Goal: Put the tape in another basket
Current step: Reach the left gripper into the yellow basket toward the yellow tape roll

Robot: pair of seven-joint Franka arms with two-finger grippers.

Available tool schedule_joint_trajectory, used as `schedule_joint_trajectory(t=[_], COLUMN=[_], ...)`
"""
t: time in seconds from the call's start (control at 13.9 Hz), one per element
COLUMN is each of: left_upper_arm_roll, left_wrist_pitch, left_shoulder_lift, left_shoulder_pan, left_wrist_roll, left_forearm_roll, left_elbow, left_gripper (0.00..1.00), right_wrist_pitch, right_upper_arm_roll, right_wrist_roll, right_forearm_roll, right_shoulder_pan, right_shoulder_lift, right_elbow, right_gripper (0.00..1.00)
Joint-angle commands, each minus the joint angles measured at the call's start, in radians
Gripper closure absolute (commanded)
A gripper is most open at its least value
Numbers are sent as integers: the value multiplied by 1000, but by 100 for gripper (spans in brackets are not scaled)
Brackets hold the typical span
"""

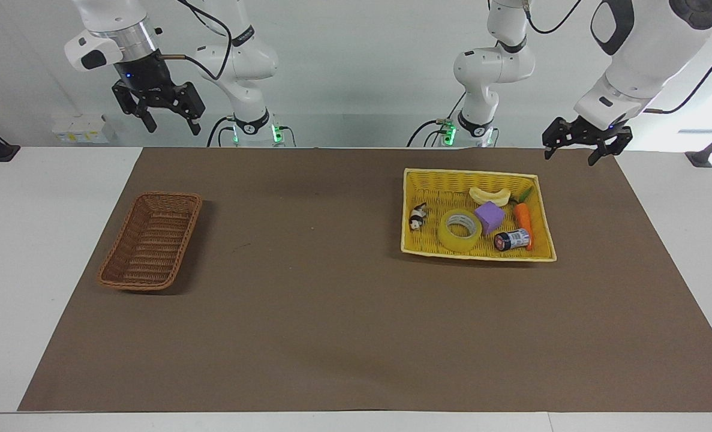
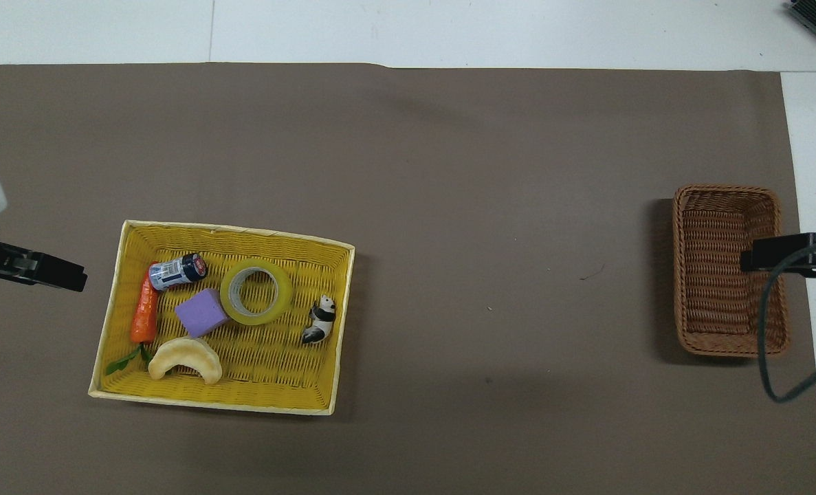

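The tape (image 1: 455, 242) is a translucent yellow roll lying flat in the yellow basket (image 1: 475, 174), beside a purple cube (image 1: 489, 217); it also shows in the overhead view (image 2: 284, 293). The brown wicker basket (image 1: 152, 240) stands empty toward the right arm's end of the table, also in the overhead view (image 2: 713, 275). My left gripper (image 1: 570, 157) is open and empty, up in the air over the mat just off the yellow basket's corner; it also shows in the overhead view (image 2: 53, 271). My right gripper (image 1: 173, 129) is open, raised high, and waits; in the overhead view (image 2: 751, 261) it covers the brown basket's edge.
In the yellow basket (image 2: 243, 231) also lie a carrot (image 1: 523, 221), a small can (image 1: 511, 239), a pale crescent-shaped food toy (image 1: 490, 195) and a panda figure (image 1: 417, 217). A brown mat (image 1: 308, 312) covers the table between the two baskets.
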Motion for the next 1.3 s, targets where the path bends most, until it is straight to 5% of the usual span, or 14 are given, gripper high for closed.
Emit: schedule_joint_trajectory(t=[0.0,0.72,1.22], left_upper_arm_roll=[11,11,11], left_wrist_pitch=[97,401,616], left_shoulder_lift=[-42,-13,137], left_shoulder_pan=[-55,-196,-248], left_wrist_roll=[-1,-74,-73], left_forearm_roll=[-11,-13,-13], left_elbow=[-116,-334,-380], left_gripper=[0,0,4], right_wrist_pitch=[14,14,14], right_upper_arm_roll=[3,3,3], right_wrist_roll=[-11,-11,-9], right_forearm_roll=[-9,-9,-9], right_shoulder_pan=[-7,-7,-7], right_shoulder_lift=[-19,-19,-19], right_elbow=[-20,-20,-20], right_gripper=[0,0,0])
